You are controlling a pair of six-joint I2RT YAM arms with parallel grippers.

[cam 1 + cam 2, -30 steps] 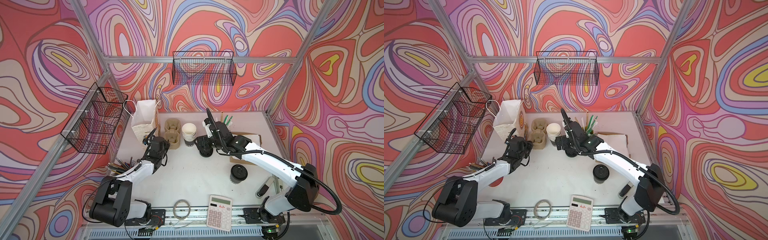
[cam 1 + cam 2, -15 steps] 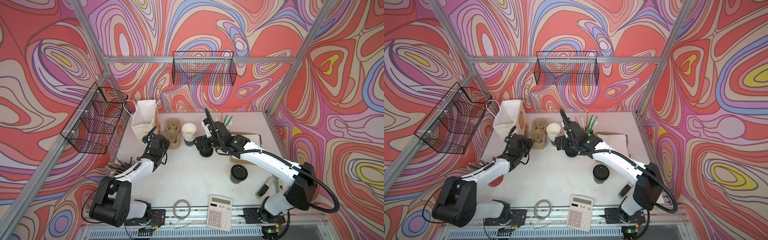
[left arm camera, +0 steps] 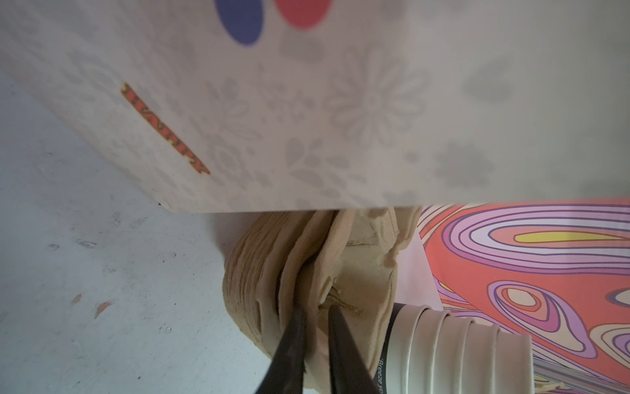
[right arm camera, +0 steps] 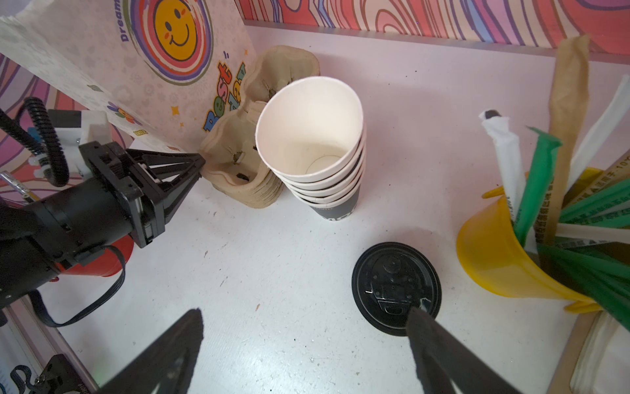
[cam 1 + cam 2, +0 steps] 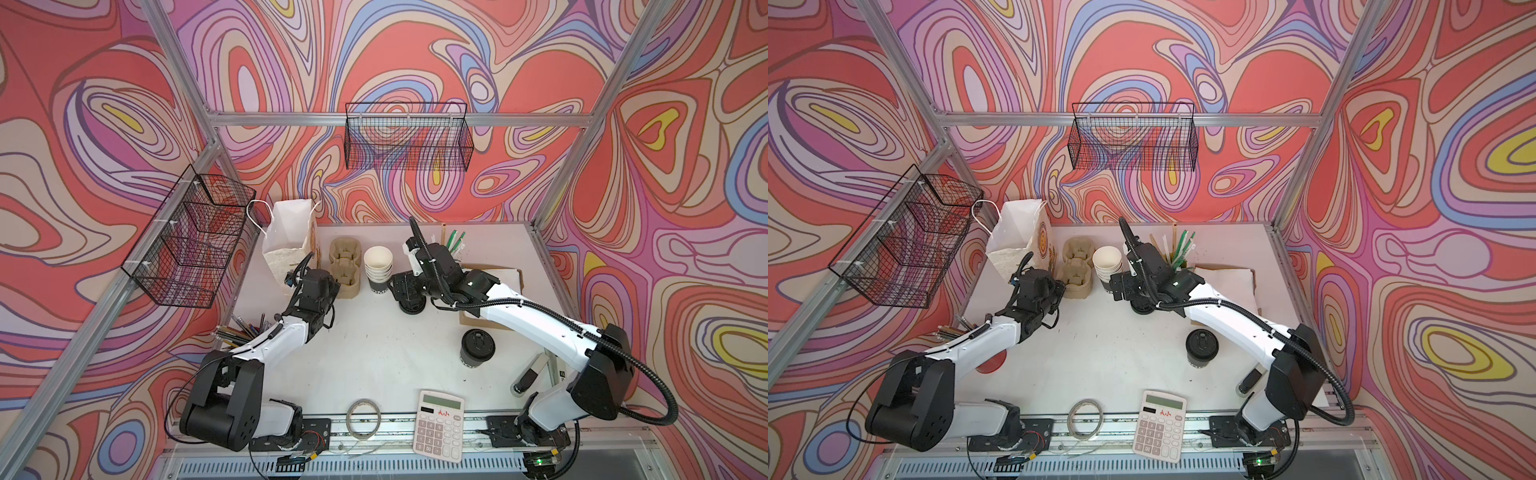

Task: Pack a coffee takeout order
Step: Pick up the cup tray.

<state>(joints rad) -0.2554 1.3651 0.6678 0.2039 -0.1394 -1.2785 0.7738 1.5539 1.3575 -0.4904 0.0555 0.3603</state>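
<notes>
Pinching the pulp carrier (image 3: 358, 266) at its rim, left gripper (image 3: 317, 312) is narrow; right gripper (image 4: 305, 314) wide. Pulp: probably light, crushable.

Carrier (image 5: 344, 266) between bag (image 5: 286, 232) and cup stack (image 5: 378, 266)

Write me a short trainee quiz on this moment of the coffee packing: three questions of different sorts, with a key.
1. True or false: the lidded black cup already sits in the cup carrier.
2. What is the left hand pinching? A, the paper bag; B, the rim of the cup carrier; C, the stack of white cups.
3. Which hand is open, and what black thing lies closest to it?
Key: 1 false, the cup stands alone on the table. 2 B. 3 the right hand, by a loose black lid.
</notes>
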